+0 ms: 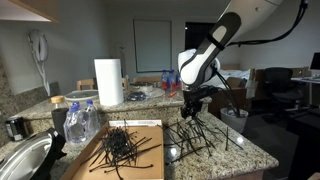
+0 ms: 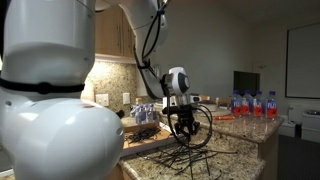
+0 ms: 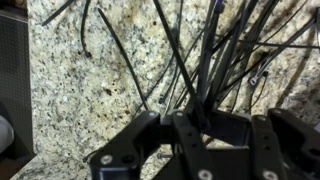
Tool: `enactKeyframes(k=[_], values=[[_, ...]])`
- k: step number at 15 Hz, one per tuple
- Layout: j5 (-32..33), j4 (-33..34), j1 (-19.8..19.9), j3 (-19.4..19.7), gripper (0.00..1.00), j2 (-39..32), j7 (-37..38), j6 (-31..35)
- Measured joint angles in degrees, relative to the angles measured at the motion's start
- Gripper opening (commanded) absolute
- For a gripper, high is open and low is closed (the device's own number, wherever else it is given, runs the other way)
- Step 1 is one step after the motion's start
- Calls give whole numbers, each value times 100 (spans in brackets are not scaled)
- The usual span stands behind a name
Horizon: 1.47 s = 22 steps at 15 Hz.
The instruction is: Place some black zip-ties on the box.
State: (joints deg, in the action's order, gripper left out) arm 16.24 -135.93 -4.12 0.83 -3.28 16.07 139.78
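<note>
An office break-room kitchen: a speckled granite tabletop (image 3: 80, 90) lies under the fingers (image 3: 125, 150), wooden wall cabinets (image 2: 110, 35) behind them, a paper towel roll (image 1: 108, 82) well apart, and a whiteboard (image 1: 152, 47) on the far wall.

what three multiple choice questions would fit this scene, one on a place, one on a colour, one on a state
1. Where is the cardboard box? A on the floor; B on the granite counter; C on a chair
2. What colour are the zip-ties? A white; B red; C black
3. What state is the gripper in? A shut on a bunch of zip-ties; B open and empty; C holding a bottle

1 B, the box lies flat on the counter. 2 C, every tie looks black. 3 A, the wrist view shows ties clamped in it.
</note>
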Motion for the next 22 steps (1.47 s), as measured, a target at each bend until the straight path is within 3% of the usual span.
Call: enactKeyframes(k=[3, 4, 7, 17, 22], values=[[0, 1, 3, -19, 0, 110, -29, 0], [0, 1, 6, -19, 25, 140, -31, -2], [-2, -24, 22, -18, 38, 135, -31, -18], [-96, -280, 131, 45, 100, 116, -13, 30], [-142, -409, 207, 118, 100, -220, 109, 344]])
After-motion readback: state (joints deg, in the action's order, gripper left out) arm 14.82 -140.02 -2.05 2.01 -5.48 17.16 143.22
